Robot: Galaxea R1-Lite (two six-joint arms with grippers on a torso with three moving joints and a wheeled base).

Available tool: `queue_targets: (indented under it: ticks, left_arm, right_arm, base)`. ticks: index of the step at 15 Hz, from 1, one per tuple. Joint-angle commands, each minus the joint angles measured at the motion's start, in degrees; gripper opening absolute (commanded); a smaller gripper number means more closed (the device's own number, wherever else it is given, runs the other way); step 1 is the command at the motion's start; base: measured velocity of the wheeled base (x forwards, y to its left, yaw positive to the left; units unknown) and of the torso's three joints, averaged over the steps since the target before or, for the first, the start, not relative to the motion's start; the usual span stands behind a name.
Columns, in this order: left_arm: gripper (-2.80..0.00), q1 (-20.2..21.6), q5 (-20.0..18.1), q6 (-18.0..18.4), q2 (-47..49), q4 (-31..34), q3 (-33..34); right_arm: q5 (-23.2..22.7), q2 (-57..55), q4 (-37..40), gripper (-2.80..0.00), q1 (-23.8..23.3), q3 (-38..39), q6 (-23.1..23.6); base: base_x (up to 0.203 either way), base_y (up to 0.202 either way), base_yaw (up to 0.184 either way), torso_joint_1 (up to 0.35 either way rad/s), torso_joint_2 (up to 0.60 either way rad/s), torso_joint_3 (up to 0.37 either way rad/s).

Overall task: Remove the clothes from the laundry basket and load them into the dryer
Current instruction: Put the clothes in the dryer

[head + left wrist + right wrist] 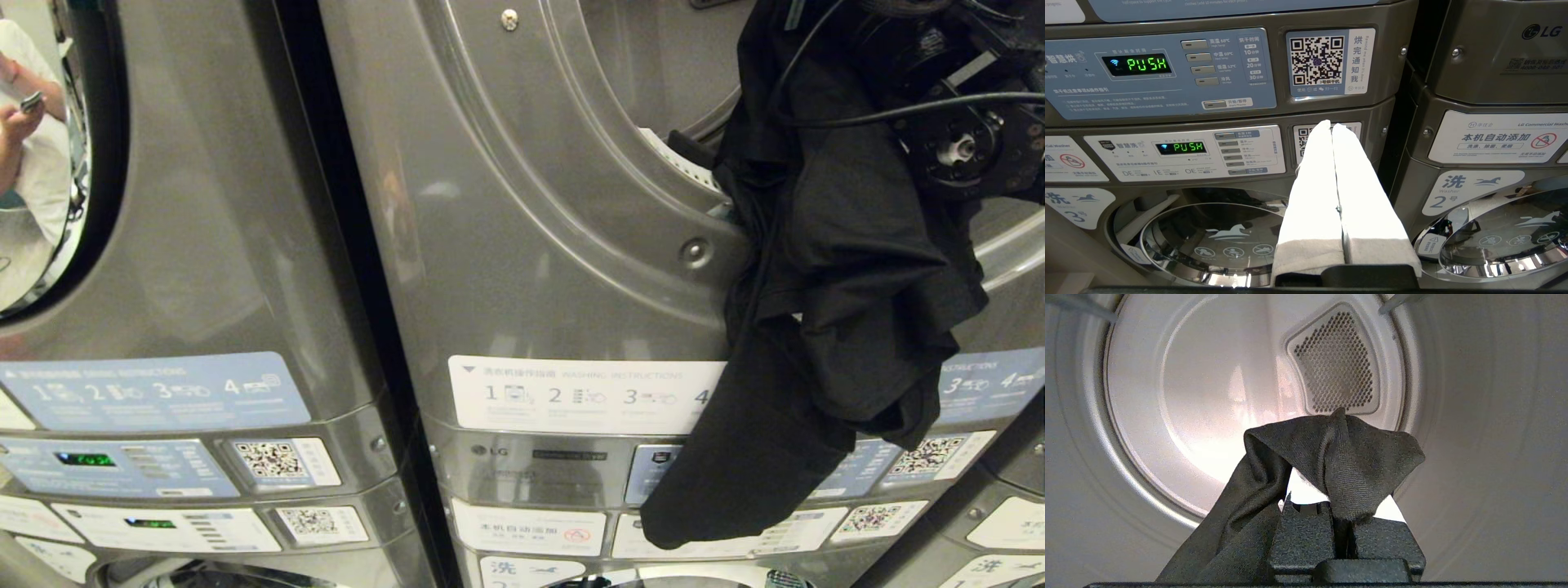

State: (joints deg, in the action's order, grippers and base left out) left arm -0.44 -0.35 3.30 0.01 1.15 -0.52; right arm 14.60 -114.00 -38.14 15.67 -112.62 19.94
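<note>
My right fingers (1345,533) are clamped on a fold of a dark garment (1339,457), pinched between their two white coverings, with a peak of cloth standing up above them and the rest trailing off behind. Past that pinch lies the pale inside of the dryer drum (1180,408), its perforated vent (1335,363) on the far wall, and no other clothing that I can see in it. From the head view, my right arm (955,122) reaches in at the upper right, and most of the garment hangs outside, draped down over the lower lip of the dryer opening (678,159) and across the instruction labels (580,396) and the control panels below. The laundry basket is in none of my views.

My left fingers (1336,188), white-covered and pressed together with nothing between them, rest low and to the left, pointed at the control panel (1163,73) of the neighbouring machine, where a green display reads PUSH. A person's hands holding a phone show in the round door glass at far left (33,122).

I judge the step in hand to be the loading itself: the held end is inside, the bulk is not. The next move calls for carrying the pinch deeper, so the hanging cloth is drawn over the lip before I let go; released too near, it could slide back out.
</note>
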Motion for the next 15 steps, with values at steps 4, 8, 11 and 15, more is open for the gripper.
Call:
queue_targets:
  ticks: [4,8,11,15]
  left_arm:
    - [-2.8,0.0,0.0,0.1,0.0,0.0,0.0]
    - [-2.8,0.0,0.2,-0.5,0.0,0.0,0.0]
    - [-2.8,0.0,0.2,-0.6,0.0,0.0,0.0]
    - [-2.8,0.0,0.3,-0.6,0.0,0.0,0.0]
  right_arm:
    - [-1.3,-1.1,1.3,-2.8,0.2,0.0,-1.0]
    - [-2.1,0.8,5.1,-2.8,0.1,-0.1,-2.5]
    - [-3.8,1.5,5.5,-2.8,0.6,0.0,-2.5]
    - [-4.8,2.8,9.8,0.0,0.7,0.1,-2.6]
  base:
    - [0.0,0.0,0.0,0.0,0.0,0.0]
    - [0.0,0.0,0.0,0.0,0.0,0.0]
    - [0.0,0.0,0.0,0.0,0.0,0.0]
    - [0.0,0.0,0.0,0.0,0.0,0.0]
